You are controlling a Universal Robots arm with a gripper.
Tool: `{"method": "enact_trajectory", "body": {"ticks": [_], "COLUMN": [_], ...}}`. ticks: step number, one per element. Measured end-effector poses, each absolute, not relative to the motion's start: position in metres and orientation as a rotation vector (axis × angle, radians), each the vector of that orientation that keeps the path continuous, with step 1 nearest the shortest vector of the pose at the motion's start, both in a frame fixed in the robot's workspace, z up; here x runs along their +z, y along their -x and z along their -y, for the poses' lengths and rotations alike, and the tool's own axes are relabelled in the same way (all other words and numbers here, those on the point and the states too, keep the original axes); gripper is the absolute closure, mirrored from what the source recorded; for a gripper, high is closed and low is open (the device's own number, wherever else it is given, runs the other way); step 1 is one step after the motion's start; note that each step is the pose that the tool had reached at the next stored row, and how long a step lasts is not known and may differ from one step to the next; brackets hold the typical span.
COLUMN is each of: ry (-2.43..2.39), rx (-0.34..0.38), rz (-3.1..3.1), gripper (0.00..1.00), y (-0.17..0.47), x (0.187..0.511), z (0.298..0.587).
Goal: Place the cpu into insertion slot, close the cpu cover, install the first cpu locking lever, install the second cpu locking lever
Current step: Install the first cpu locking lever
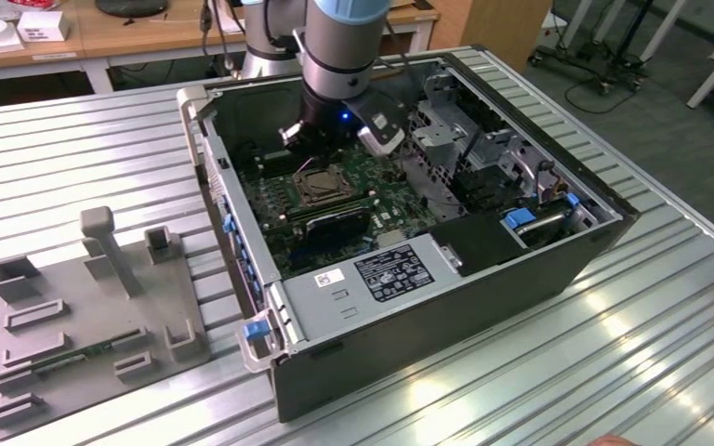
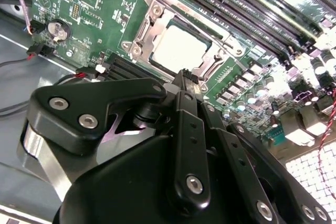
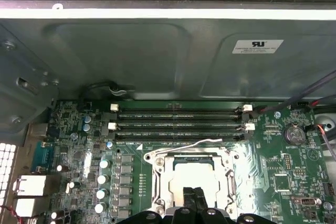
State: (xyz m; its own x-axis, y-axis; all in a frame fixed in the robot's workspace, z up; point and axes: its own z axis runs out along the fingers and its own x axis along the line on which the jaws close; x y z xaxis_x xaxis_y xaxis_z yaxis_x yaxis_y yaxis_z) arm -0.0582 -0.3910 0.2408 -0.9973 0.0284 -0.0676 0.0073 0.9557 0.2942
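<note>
Tan-silver square cpu (image 2: 181,51) lies in the dark, silver-rimmed insertion slot (image 1: 317,189) under the thin silvery windowed cpu cover (image 2: 152,24), seemingly lowered; black jaws, pressed together and empty, hover just beside; locking levers' latching cannot be told.

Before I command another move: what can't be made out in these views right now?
- First wrist view: the cpu cover's near side, hidden by the gripper and cut off by the frame edge.
- Second wrist view: the insertion slot's side nearest the gripper, covered by it.
- Exterior view: how the cpu sits, too small to tell.
</note>
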Motion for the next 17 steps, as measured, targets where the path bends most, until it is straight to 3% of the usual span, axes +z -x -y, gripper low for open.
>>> {"method": "enact_trajectory", "body": {"ticks": [17], "ry": [-0.027], "rx": [0.447], "rz": [-3.038], "gripper": [0.89], "y": [0.058], "x": [0.233], "z": [0.370]}}
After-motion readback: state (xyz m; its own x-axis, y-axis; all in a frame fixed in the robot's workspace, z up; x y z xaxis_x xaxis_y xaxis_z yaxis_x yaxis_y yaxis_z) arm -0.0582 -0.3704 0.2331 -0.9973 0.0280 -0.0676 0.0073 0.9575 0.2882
